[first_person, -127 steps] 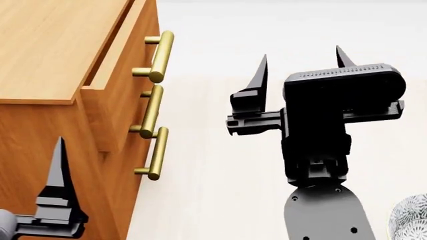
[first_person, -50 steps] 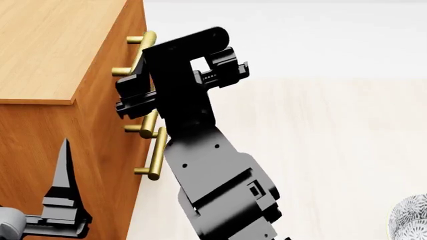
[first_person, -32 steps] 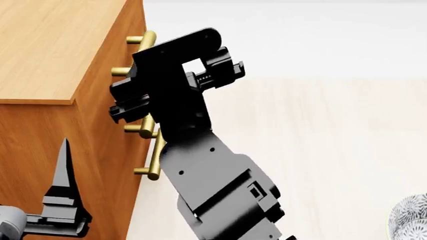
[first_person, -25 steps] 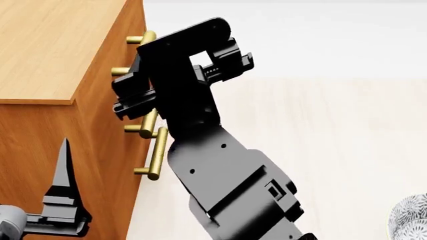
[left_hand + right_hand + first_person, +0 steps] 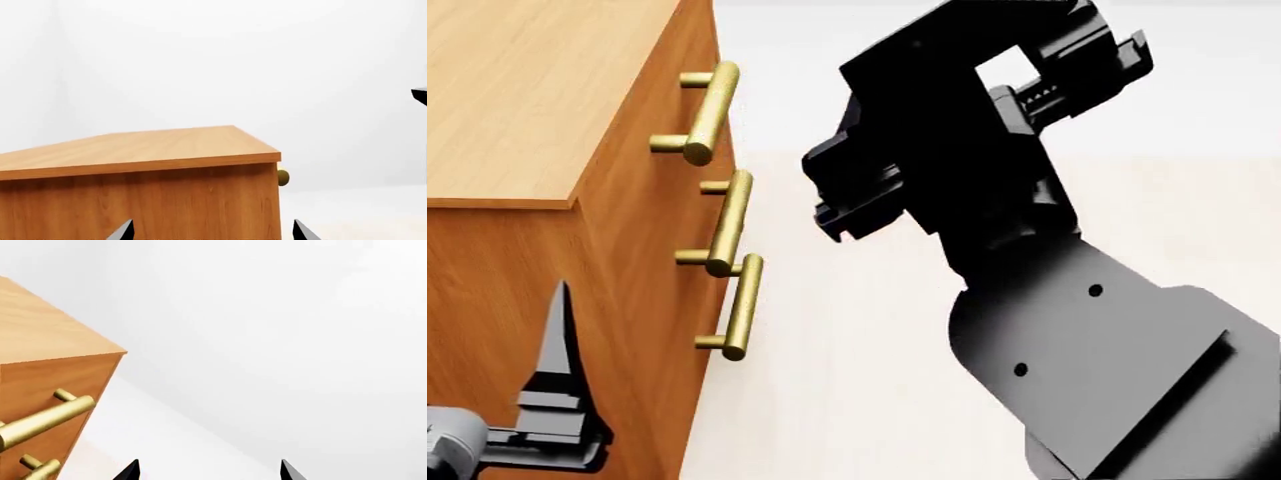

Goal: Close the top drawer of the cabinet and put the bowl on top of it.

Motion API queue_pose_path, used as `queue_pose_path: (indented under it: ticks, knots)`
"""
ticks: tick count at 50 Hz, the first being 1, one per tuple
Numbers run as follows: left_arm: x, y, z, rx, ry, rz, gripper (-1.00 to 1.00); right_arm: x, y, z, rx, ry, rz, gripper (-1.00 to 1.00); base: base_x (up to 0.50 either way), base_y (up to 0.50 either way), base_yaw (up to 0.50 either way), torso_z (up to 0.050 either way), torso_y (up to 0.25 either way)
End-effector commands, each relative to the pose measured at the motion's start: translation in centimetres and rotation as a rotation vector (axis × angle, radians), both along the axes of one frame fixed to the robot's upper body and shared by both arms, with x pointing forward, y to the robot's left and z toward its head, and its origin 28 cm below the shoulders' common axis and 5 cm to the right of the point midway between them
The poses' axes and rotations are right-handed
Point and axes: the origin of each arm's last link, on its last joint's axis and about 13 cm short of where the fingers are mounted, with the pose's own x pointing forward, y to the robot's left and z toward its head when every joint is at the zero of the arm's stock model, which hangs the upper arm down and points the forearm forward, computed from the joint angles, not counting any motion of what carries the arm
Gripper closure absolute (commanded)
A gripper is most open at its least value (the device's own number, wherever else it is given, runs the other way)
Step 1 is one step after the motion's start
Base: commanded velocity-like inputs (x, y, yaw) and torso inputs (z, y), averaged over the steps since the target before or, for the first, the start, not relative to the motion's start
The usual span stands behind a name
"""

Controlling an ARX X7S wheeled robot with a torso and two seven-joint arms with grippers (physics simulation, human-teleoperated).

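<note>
The top drawer now sits flush with the cabinet, its brass handle in line above the two lower handles; 2.5 s ago it stood pulled out, with a gap showing behind its front. The right end effector, which half a second ago was pressed in among the handles and hid the top one, has drawn back from the cabinet front and now hangs apart from it, with pale floor showing between. The arm behind it fills more of the head view's right side than before and covers the lower right corner where the bowl's rim showed earlier, so the bowl cannot be seen in any view now.

In the right wrist view the two fingertips stand well apart with nothing between them, so that end effector is released; the top handle lies off to one side.

The left end effector has stayed low beside the cabinet's side wall. Its two tips in the left wrist view are spread wide and hold nothing. The cabinet lid is bare wood.
</note>
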Motion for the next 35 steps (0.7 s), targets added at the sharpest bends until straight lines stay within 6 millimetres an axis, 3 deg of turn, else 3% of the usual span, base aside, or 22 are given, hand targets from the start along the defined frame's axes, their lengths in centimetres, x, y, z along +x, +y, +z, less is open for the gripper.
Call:
queue_pose_path:
  ticks: [1,10,27,35]
  knots:
    - [0.3,0.0,-0.3,-0.001,0.006,-0.002,-1.0,-3.7,-4.0,1.5,-0.103,0.003,-0.093,-1.0,0.0,0.0,0.0,0.0,0.0]
    - [0.2,-0.1,-0.4,0.004,0.01,-0.006,-1.0,-6.2,-6.4,2.6,-0.171,0.043,-0.163,-1.0,0.0,0.0,0.0,0.0,0.0]
    - [0.6,-0.2,-0.7,0.009,0.022,-0.004,-1.0,-8.8,-9.1,1.6,-0.26,0.178,-0.25,-1.0,0.0,0.0,0.0,0.0,0.0]
    - [0.6,-0.2,-0.8,0.008,0.024,-0.008,-1.0,-11.2,-11.2,0.6,-0.273,0.238,-0.307,-1.0,0.0,0.0,0.0,0.0,0.0]
